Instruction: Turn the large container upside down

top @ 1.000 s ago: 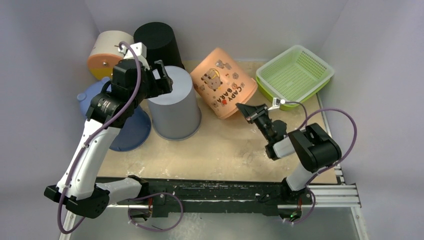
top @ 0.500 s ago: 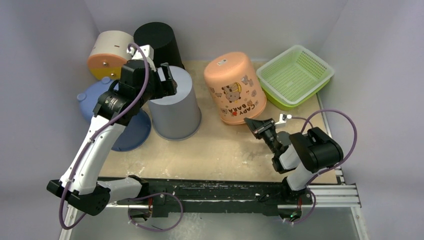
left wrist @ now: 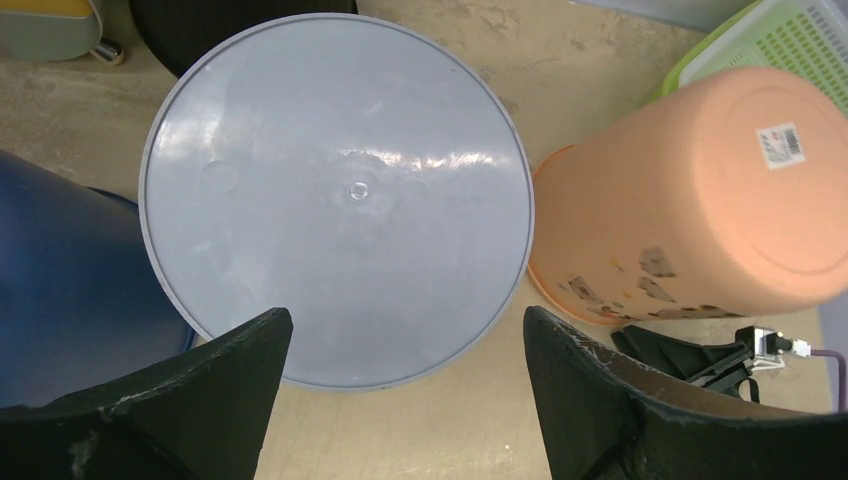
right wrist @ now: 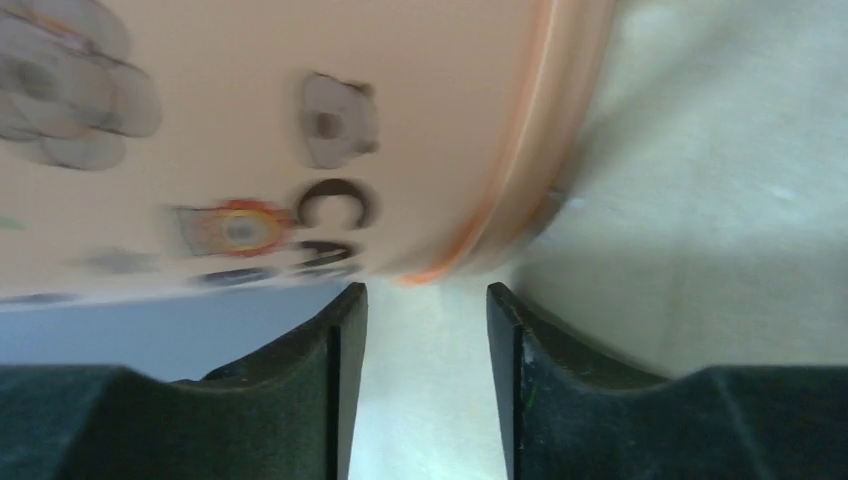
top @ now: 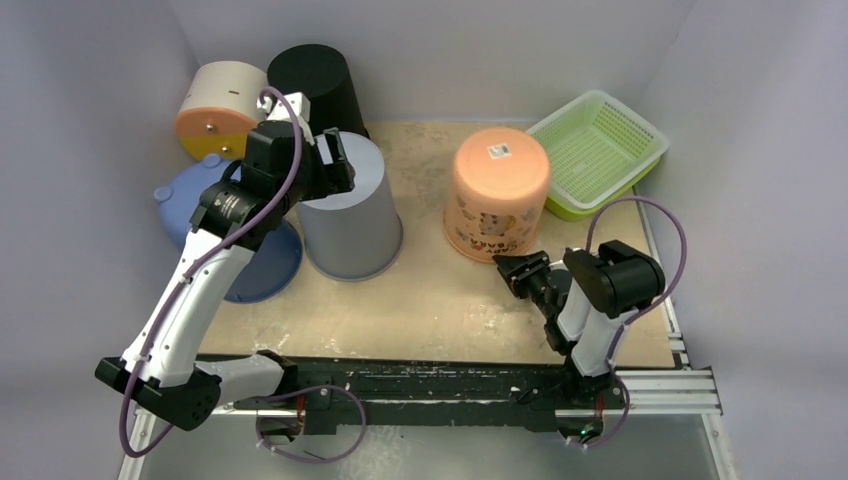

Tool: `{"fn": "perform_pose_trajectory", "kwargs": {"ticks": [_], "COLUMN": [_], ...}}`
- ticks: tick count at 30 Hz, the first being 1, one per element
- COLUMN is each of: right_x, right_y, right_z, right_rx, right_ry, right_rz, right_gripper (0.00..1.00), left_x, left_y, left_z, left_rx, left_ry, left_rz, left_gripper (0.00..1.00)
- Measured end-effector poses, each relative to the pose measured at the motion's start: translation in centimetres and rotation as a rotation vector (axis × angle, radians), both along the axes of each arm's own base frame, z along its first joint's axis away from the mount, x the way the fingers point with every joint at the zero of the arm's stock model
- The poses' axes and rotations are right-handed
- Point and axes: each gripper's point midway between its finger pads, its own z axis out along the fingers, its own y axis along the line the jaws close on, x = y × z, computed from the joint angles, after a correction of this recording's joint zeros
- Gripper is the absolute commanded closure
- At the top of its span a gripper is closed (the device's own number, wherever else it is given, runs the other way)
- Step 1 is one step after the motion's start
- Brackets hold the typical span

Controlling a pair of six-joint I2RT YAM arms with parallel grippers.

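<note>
Beige desk (top: 430, 300) under both arms, folks. Grey container (top: 350, 215) sits base-up at 10 o'clock from centre, with the left fingers (top: 335, 165) spread wide above it, gripping nothing. Orange container (top: 498, 190) stands mouth-down at 2 o'clock, labelled base on top, just beside the green basket (top: 600, 150). Right fingers (top: 520, 272) wait at its 6 o'clock, apart and empty, just short of the rim.

The large container (top: 497, 190) just ahead of the right pincer (right wrist: 425, 310) is peach-orange, its wall printed with cartoon animals and dark lettering, with a white barcode label on its base. The bucket (left wrist: 335, 195) beneath the left pincer (left wrist: 405, 335): plain grey-blue. The basket (top: 598, 150) beyond the right pincer: lime-green mesh. Both pincers: black.
</note>
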Motion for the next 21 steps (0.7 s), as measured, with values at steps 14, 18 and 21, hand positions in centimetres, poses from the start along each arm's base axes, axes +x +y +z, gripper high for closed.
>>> {"fn": "perform_pose_trajectory", "kwargs": {"ticks": [14,18,21], "right_x": [-0.2,0.2,0.4], "right_y": [-0.6,-0.4,0.2], "right_z": [-0.7,1.7,4.9], "right_rx": [0.053,0.104,0.145], "right_ry": [0.057,-0.001,-0.093], "right_rz": [-0.056,-0.056,-0.025], "right_gripper": [0.22,0.00,0.00], "left_x": [0.5,0.5,0.5], "left_y": [-0.1,-0.2,-0.3], "left_z": [-1.1,-1.1,-1.0], "left_rx": [0.018,0.016,0.014], "left_ry": [0.026,0.027,0.025], "left_rz": [0.008,0.004,0.000], "left_gripper": [0.17,0.17,0.17]}}
